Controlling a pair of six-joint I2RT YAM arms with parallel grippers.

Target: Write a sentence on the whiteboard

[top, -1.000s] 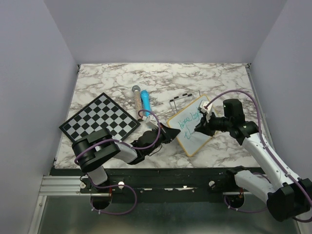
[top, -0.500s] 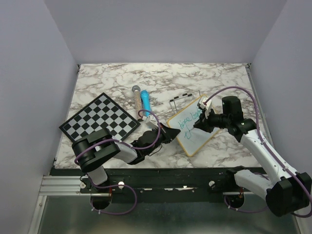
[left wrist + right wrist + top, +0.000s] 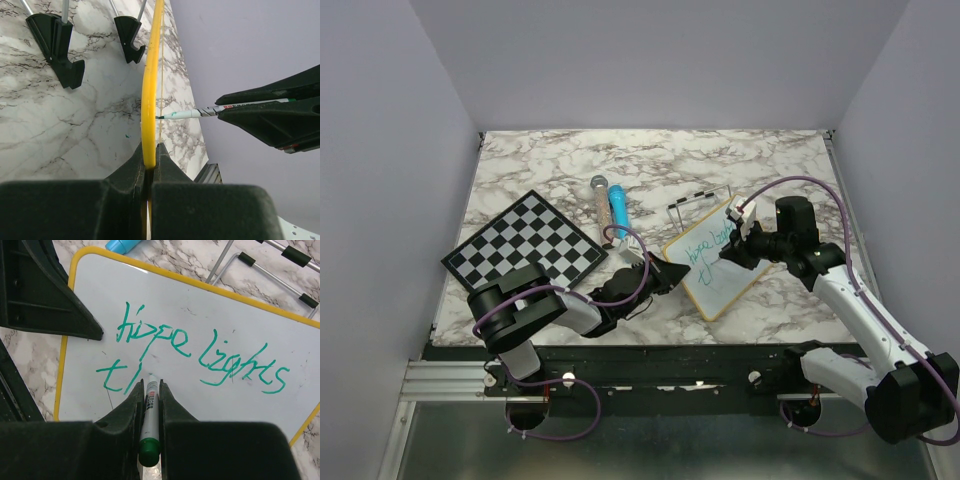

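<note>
The marbled table (image 3: 770, 160) is being used as the work surface, and the whiteboard (image 3: 718, 282) is being worked on at its near right part, between the two arms, just in front of a wire stand (image 3: 695, 200) and well apart from the chessboard (image 3: 525, 245). The board's long axis is being run diagonally from near left to far right in the overhead view, with the written face being turned toward the right arm; whether it is lying flat or being tipped up slightly cannot be told. Its near-left edge is being pinched between the closed fingers of the left gripper (image 3: 150, 156), apparently so that the board is being steadied against the push of the pen. A green marker (image 3: 149, 412) is being gripped by the right gripper (image 3: 150, 390), its length being laid along the fingers and its tip being pointed at the board, touching it on the lower line. The sentence (image 3: 200, 347) is being written along the board's long axis: "Hope lights" is being shown above, and below it only "tl" is being formed, so roughly half is judged done
</note>
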